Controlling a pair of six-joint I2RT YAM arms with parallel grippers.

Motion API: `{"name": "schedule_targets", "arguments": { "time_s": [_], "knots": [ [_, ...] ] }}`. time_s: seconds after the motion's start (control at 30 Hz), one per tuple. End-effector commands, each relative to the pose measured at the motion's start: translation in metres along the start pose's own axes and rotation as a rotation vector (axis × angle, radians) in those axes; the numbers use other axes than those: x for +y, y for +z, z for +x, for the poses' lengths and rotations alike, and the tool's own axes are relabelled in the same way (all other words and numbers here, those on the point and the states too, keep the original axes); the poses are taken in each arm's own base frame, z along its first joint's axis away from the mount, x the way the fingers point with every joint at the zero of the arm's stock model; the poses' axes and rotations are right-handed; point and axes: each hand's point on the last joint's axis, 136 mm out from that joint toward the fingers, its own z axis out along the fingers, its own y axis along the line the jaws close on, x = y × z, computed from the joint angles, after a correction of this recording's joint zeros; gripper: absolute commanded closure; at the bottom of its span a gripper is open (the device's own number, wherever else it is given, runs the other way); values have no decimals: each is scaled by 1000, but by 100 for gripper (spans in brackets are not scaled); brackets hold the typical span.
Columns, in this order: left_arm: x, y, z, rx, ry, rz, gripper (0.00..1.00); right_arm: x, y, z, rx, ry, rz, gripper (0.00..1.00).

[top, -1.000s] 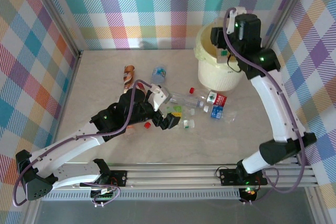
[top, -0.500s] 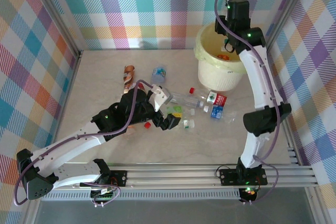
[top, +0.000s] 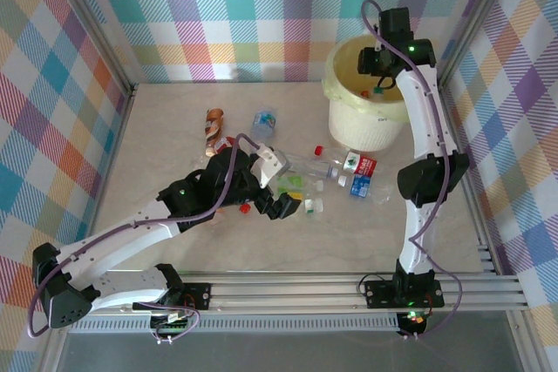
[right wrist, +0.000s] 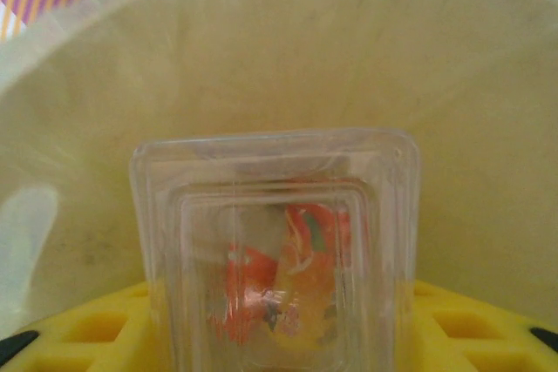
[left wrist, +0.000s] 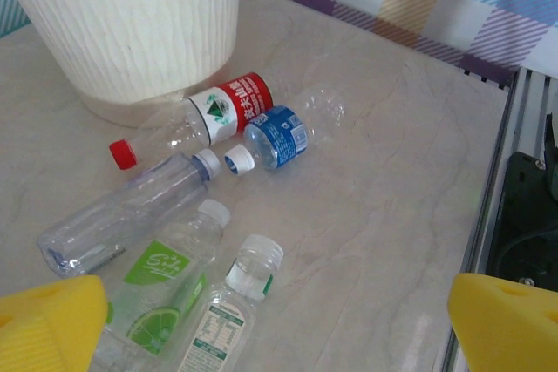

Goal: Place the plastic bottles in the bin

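The right gripper [top: 377, 84] is pinching a clear bottle [right wrist: 275, 250] with orange-red showing inside. The bottle's long axis is pointing straight out ahead of the fingers. The bin [right wrist: 471, 119] is sitting directly beneath, its lined wall curving round ahead, so I'd say letting go is all that's needed. The left gripper [left wrist: 279, 324] is gaping wide and empty, with the loose bottles [left wrist: 131, 215] lying just ahead of it.

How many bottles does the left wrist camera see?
5: red-label bottle by the bin, blue-label bottle beside it, clear bottle below them, green-label bottle and small bottle nearest the camera. More may lie off-frame.
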Motion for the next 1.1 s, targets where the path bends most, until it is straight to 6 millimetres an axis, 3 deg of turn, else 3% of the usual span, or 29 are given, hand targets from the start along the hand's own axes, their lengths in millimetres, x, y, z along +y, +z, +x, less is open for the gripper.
{"name": "schedule_targets", "arguments": {
  "time_s": [0.0, 0.2, 0.53, 0.73, 1.07],
  "knots": [
    [-3, -4, -9, -5, -4, 22, 0, 1, 9, 18, 88, 40, -42, 47],
    [-6, -2, -7, 13, 0, 39, 0, -3, 37, 43, 193, 57, -47, 47],
    [-10, 3, -3, 35, -2, 68, 0, -10, 66, 72, 285, 70, -35, 44],
    [-14, 6, 0, 66, -6, 91, 0, -10, 65, 71, 278, 75, -40, 39],
    [-17, 5, 0, 59, -4, 105, 0, -8, 36, 48, 203, 79, -63, 21]
  ]
}}
